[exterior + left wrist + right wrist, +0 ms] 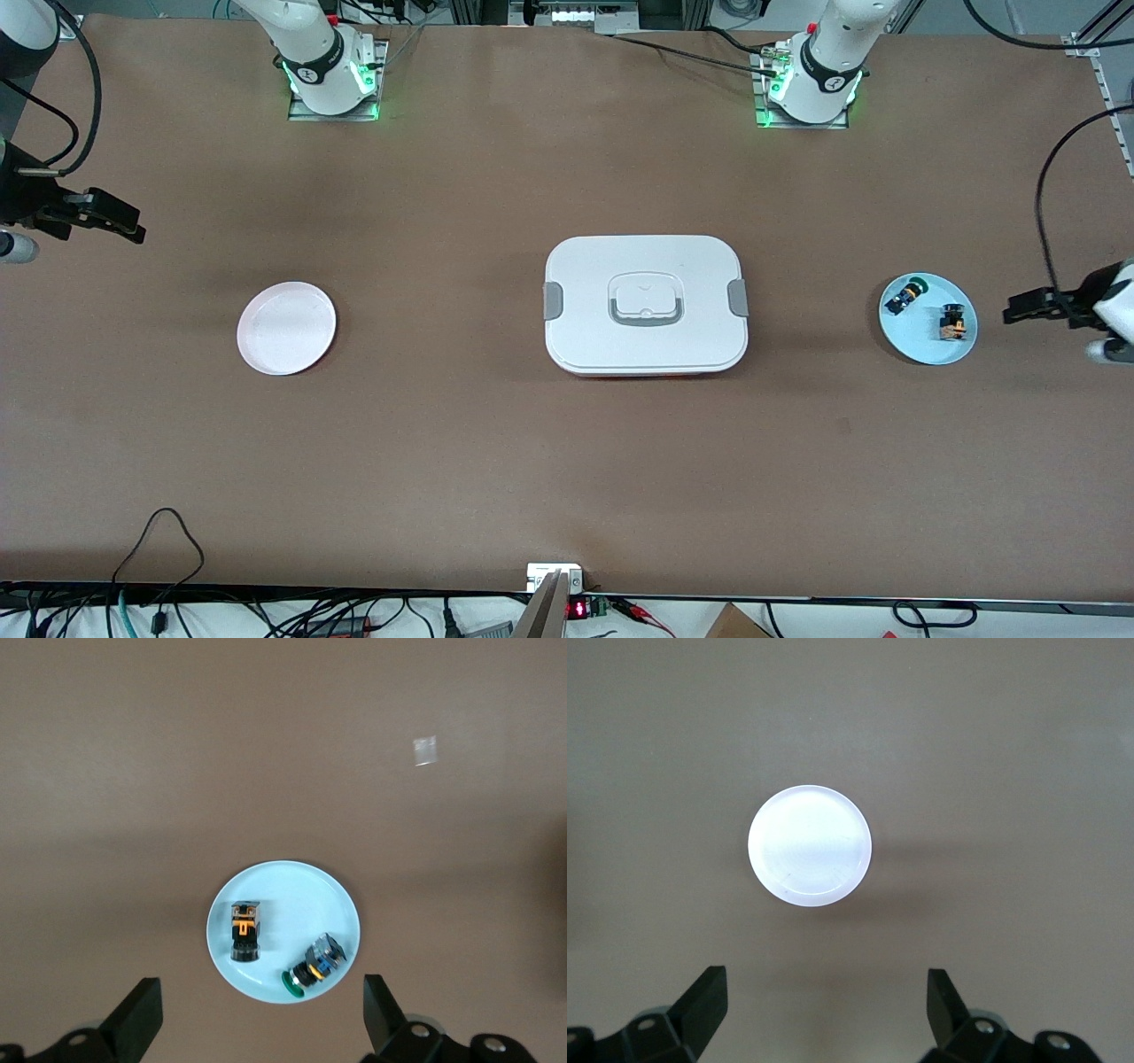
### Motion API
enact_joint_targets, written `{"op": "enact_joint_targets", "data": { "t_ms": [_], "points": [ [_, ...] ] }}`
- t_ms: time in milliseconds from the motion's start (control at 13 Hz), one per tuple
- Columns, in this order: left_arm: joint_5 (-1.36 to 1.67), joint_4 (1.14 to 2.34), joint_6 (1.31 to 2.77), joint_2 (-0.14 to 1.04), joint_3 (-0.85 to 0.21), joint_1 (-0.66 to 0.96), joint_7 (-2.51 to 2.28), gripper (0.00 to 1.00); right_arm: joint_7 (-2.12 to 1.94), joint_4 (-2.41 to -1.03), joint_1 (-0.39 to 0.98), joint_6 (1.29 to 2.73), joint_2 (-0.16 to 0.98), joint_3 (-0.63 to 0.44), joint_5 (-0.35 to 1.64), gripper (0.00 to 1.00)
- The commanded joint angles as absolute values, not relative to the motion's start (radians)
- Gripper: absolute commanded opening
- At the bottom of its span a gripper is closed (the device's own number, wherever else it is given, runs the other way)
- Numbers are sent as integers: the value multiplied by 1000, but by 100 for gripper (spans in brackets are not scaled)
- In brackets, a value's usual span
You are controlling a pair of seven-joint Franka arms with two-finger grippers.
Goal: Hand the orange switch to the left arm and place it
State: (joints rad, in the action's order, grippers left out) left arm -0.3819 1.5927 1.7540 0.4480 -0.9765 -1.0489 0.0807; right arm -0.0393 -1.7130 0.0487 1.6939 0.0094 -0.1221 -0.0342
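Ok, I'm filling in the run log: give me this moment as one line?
left gripper open, empty | right gripper open, empty | orange switch on blue plate | box mid-table

— Where does the box sit?
— Mid-frame on the worktop, between two plates. The empty plate lies toward the right arm's end.
— And the orange switch?
— On the other plate at the left arm's end — nearer the front camera than the second switch beside it.
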Motion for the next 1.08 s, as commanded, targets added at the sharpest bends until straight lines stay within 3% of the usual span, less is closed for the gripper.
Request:
{"op": "enact_joint_targets", "data": {
  "t_ms": [0, 617, 772, 1003],
  "points": [
    [-377, 1484, 1613, 460, -1054, -1048, 84, 100, -37, -1687, 54, 1678, 15, -121, -26, 100],
    [-377, 1439, 1557, 381, -1086, -973, 91, 100, -37, -1687, 52, 1684, 17, -121, -26, 100],
    [-347, 1396, 1554, 354, -944, -844, 94, 100, -37, -1687, 54, 1684, 17, -121, -28, 100],
    [-159, 1353, 1528, 287, -632, -584, 89, 100, -37, -1687, 52, 1684, 15, -121, -28, 100]
  ]
}}
